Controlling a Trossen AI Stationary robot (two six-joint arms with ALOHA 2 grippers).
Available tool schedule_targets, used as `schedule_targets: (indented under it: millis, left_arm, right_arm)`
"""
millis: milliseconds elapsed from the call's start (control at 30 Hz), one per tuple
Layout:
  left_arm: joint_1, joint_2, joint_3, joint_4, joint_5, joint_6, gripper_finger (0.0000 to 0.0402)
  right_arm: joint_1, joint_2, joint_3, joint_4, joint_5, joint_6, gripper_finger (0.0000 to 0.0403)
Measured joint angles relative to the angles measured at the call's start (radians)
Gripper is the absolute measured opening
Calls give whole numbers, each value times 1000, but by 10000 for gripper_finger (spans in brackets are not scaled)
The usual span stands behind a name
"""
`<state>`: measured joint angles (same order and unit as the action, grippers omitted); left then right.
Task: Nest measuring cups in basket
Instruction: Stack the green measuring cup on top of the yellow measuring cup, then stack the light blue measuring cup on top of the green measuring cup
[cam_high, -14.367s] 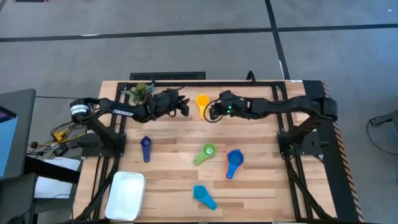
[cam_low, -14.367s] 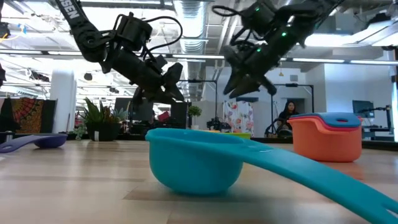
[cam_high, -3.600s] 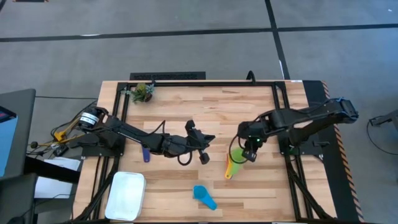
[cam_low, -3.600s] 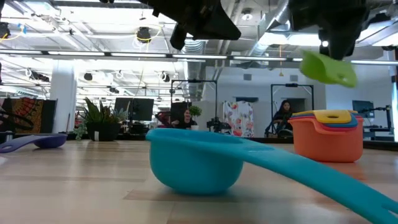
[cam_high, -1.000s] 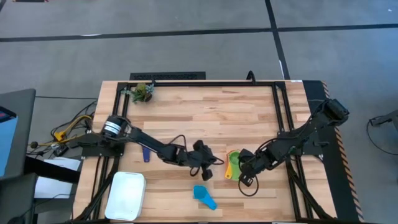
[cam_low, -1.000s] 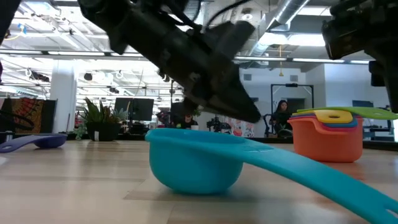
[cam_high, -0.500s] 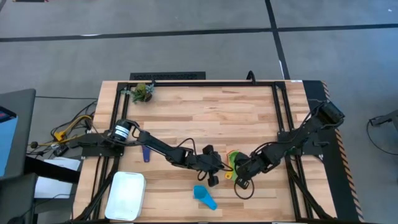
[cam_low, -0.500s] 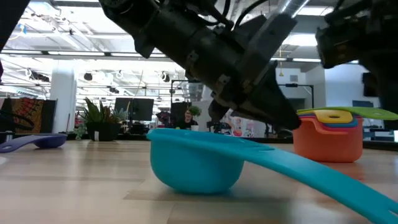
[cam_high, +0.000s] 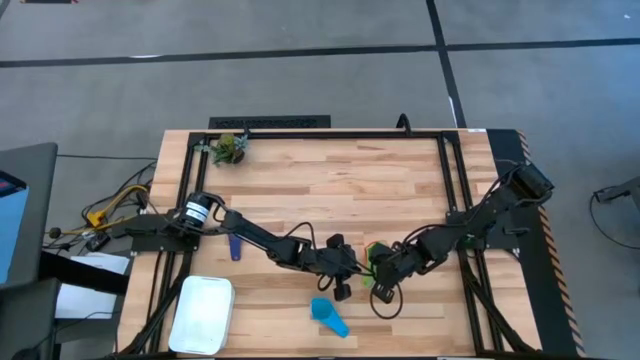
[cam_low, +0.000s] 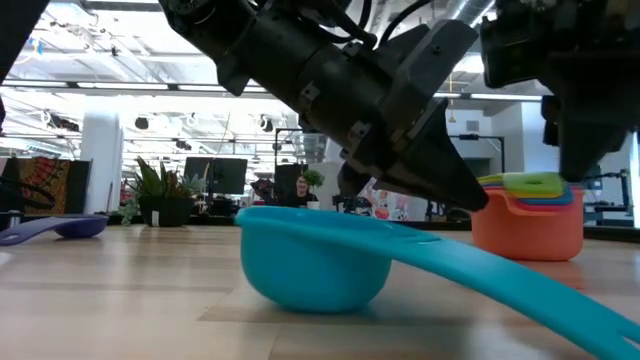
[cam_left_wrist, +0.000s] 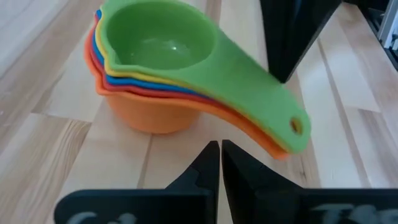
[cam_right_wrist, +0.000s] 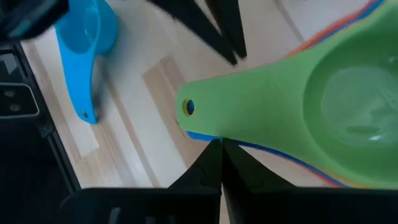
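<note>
A nested stack of measuring cups (cam_left_wrist: 155, 74) stands on the wood near the table's middle (cam_high: 371, 262): orange at the bottom, then red, blue and yellow, with green on top. My left gripper (cam_left_wrist: 219, 146) is shut and points at the stack from the table's left. My right gripper (cam_right_wrist: 217, 146) is shut at the stacked handles, coming from the right. A light-blue cup (cam_high: 328, 316) lies nearer the front edge. A dark-blue cup (cam_high: 234, 244) lies to the left. The white basket (cam_high: 203, 313) sits at the front left corner. My left gripper's shut tips stand just short of the orange cup, below the handles; I cannot tell whether they touch it. My right gripper's shut fingertips (cam_right_wrist: 214, 155) stand against the side edge of the stacked handles (cam_right_wrist: 198, 134), near their free end, below the green handle (cam_right_wrist: 205, 109). The stack rests upright on the table.
A small green plant clump (cam_high: 230, 148) sits at the far left corner. In the low view the light-blue cup (cam_low: 320, 262) fills the foreground, with the stack (cam_low: 525, 215) behind it on the right. The two arms meet at the stack.
My left gripper has come much nearer and a little toward the table's right, up to the stack. My right gripper has gone toward the table's left, against the handles. The green cup has been put on top of the stack. Both grippers stay shut.
</note>
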<state>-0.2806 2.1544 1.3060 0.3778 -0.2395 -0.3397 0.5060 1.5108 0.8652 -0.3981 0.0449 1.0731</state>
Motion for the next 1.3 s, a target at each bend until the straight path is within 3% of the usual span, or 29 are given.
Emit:
schedule_targets:
  millis: [267,467,667,833,1100,1300]
  left_arm:
    - [0,-6,-1,-27,0,0,4]
    - [0,-98,-1,-230,-80,-2,4]
    - [-4,-194,-2,-407,-221,6,4]
    - [-18,-203,-51,-419,-216,-40,4]
    - [-73,-265,-98,-510,-276,-172,4]
    - [-176,-449,-162,-664,-510,-287,4]
  right_arm:
    - [-3,-11,5,-10,10,-9,20]
    - [26,-76,6,-15,23,-8,33]
    - [43,-151,6,-42,134,-33,44]
    - [64,-140,6,-5,230,-49,58]
    - [3,-37,5,321,216,-408,90]
    - [-59,74,93,398,169,-619,121]
